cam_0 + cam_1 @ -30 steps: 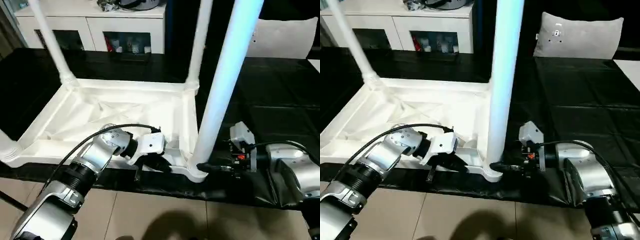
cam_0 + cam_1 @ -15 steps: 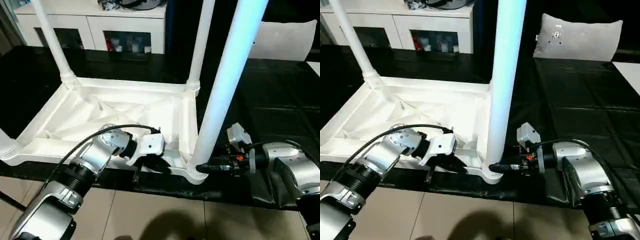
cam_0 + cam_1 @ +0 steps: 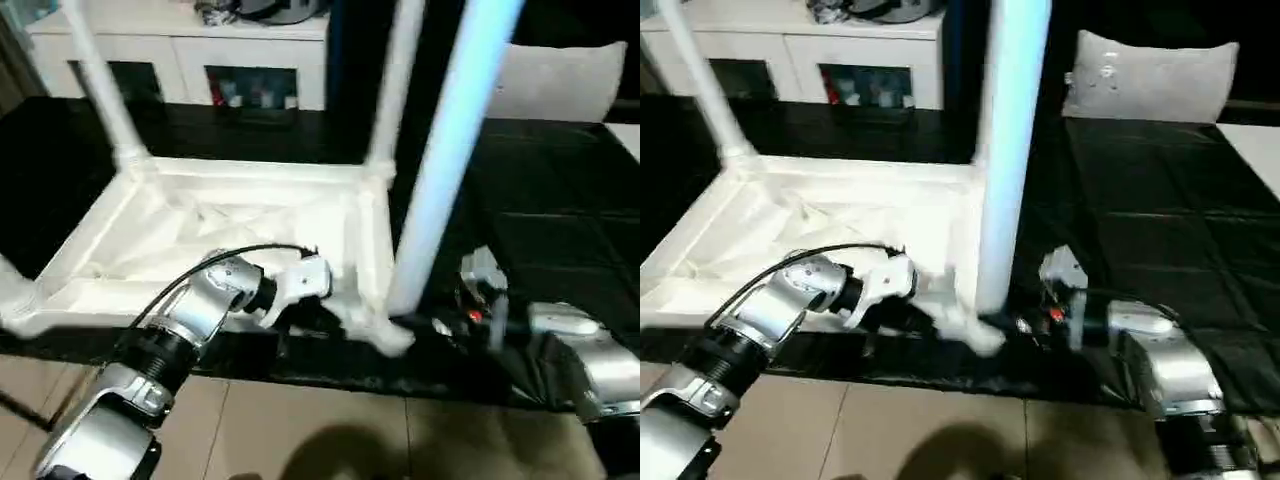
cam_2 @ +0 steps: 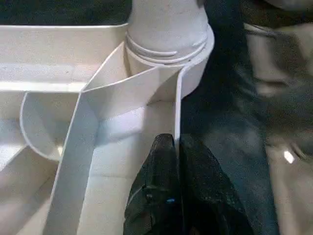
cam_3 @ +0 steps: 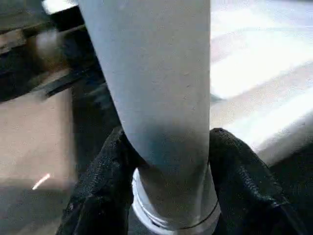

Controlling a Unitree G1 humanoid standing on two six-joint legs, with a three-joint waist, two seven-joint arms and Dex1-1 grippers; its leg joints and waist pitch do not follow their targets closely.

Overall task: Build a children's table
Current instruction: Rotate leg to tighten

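The children's table (image 3: 200, 215) lies upside down on the black work table, white, with its legs pointing up. The near right leg (image 3: 440, 170) stands in the corner socket (image 4: 168, 29) nearest me. My right gripper (image 5: 168, 142) is shut on the base of this leg, with one black finger (image 5: 107, 171) pressed on each side just above the socket. My left gripper (image 4: 174, 142) is shut on the table's thin rim wall (image 4: 177, 98), a short way from that same socket. Two more legs (image 3: 100, 80) (image 3: 395, 90) rise from the far corners.
The black work table (image 3: 560, 190) stretches away to the right. A white cabinet (image 3: 180, 40) stands behind it, and a grey cushion (image 3: 570, 80) lies at the back right. Tiled floor (image 3: 300, 430) runs below the table's near edge.
My right gripper's fingers have closed in onto the base of the near right leg. The left gripper keeps its hold on the rim. The head view has shifted a little.
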